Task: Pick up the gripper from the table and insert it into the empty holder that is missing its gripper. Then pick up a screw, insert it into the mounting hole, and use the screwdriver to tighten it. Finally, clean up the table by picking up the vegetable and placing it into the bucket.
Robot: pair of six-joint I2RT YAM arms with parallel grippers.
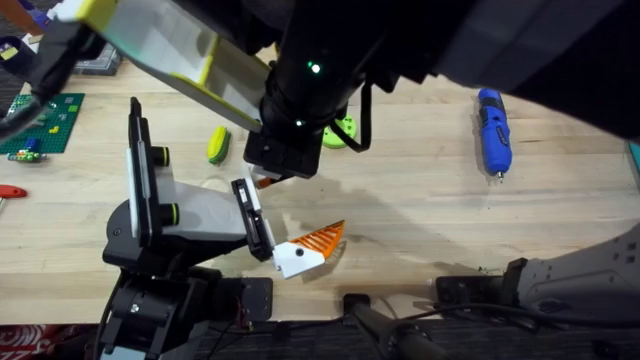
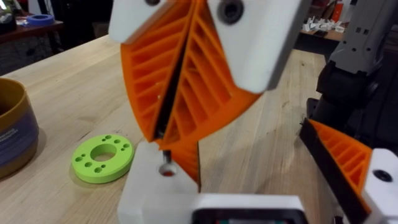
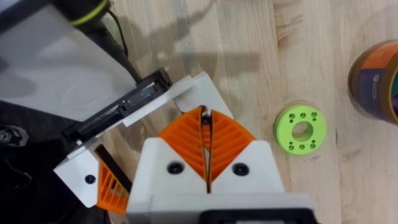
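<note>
My right gripper (image 3: 204, 115) has its orange pads pressed together, and the tips pinch what looks like a small screw (image 2: 165, 155), though it is too small to be sure. The gripper (image 2: 155, 193) sits in the holder (image 3: 124, 106) with its white base facing up toward me. Its twin (image 1: 315, 245) sits across the open jaw from it, at the far end of the same holder. What matters is the line from the screw to the mounting hole (image 2: 166, 170). The hole lies straight under my fingertips, and the screw's long axis runs on from my fingers, about square to the white base. I judge the tip to be at the hole's mouth, perhaps just in. The next move is a straight push down that line. The screwdriver (image 1: 492, 130) lies well apart on my side.
</note>
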